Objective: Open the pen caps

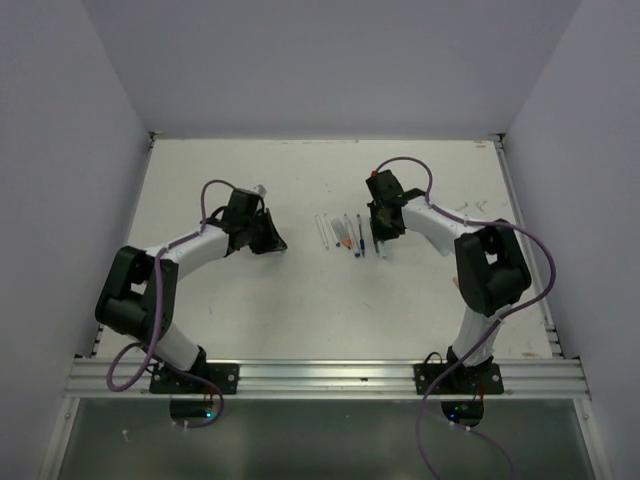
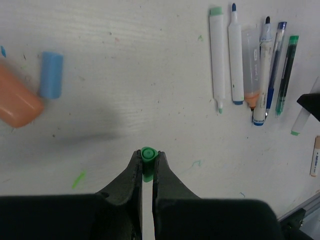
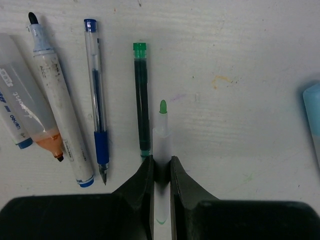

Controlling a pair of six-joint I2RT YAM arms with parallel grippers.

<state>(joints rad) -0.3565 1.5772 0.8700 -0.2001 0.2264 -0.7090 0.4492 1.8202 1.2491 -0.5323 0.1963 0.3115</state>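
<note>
My left gripper (image 2: 148,156) is shut on a small green pen cap (image 2: 148,161) and holds it just above the table; in the top view it (image 1: 268,240) sits left of the pens. My right gripper (image 3: 161,162) is shut on a white pen with a bare green tip (image 3: 162,132); in the top view it (image 1: 381,240) is at the right end of the pen row (image 1: 345,234). A blue cap (image 2: 51,74) and an orange cap (image 2: 17,102) lie on the table at the left. Several uncapped pens (image 2: 235,60) lie side by side.
Beside my right gripper lie a green-ended dark pen (image 3: 142,100), a blue ballpoint (image 3: 97,105) and two white markers (image 3: 57,110). A light blue object (image 3: 312,115) shows at the right edge. White walls enclose the table (image 1: 320,320); a rail (image 1: 330,378) runs along the near edge.
</note>
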